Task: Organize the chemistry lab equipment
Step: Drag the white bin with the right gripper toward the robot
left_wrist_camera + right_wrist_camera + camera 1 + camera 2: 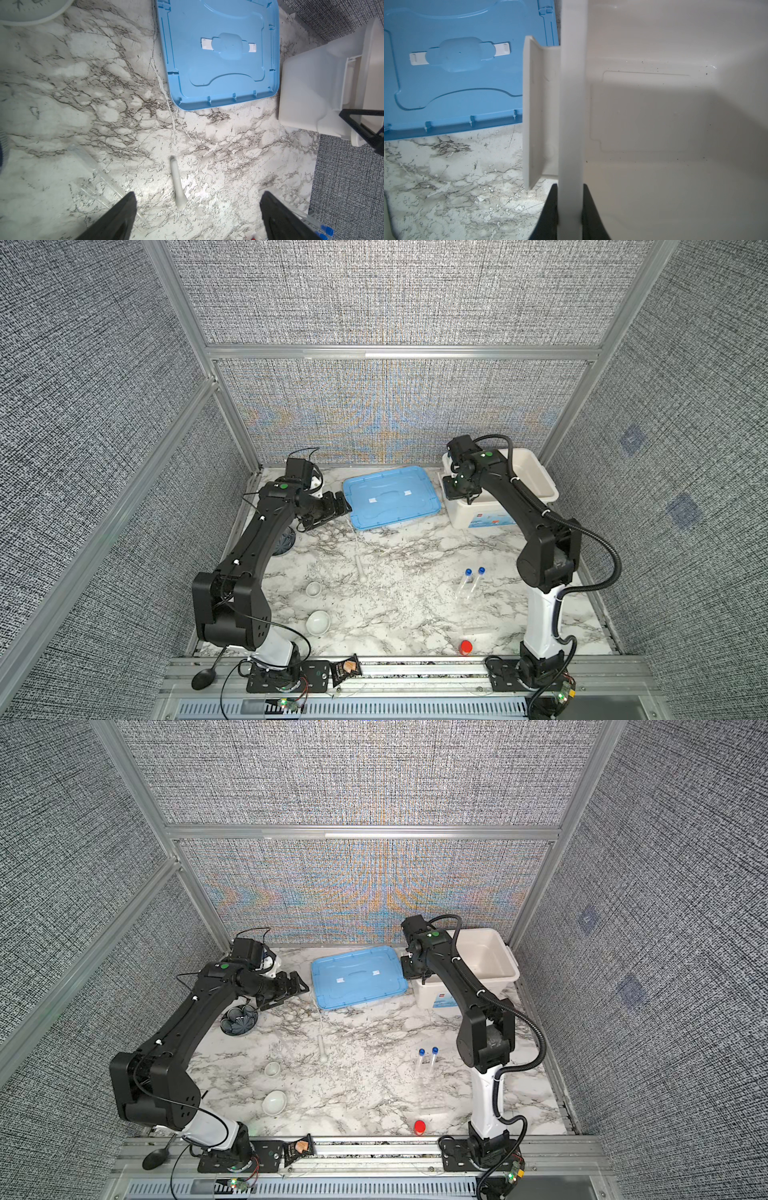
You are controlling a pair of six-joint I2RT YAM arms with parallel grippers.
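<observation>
Right wrist view shows you the right gripper point(569, 193) clamped on the rim of the white bin point(572, 104), a finger on each side. Your left gripper point(198, 193) gapes wide, holding nothing, beside the blue lid point(218, 52). In both top views the pestle point(360, 568), dishes point(318, 622) and tubes point(471, 583) lie on the marble table point(395, 614) across the lower middle, well apart from the bin.

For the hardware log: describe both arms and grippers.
The left arm and right arm are black with white lower segments and a green dot near the wrist. A ribbed black hose runs along the right one. The left gripper and right gripper have black fingers.
</observation>
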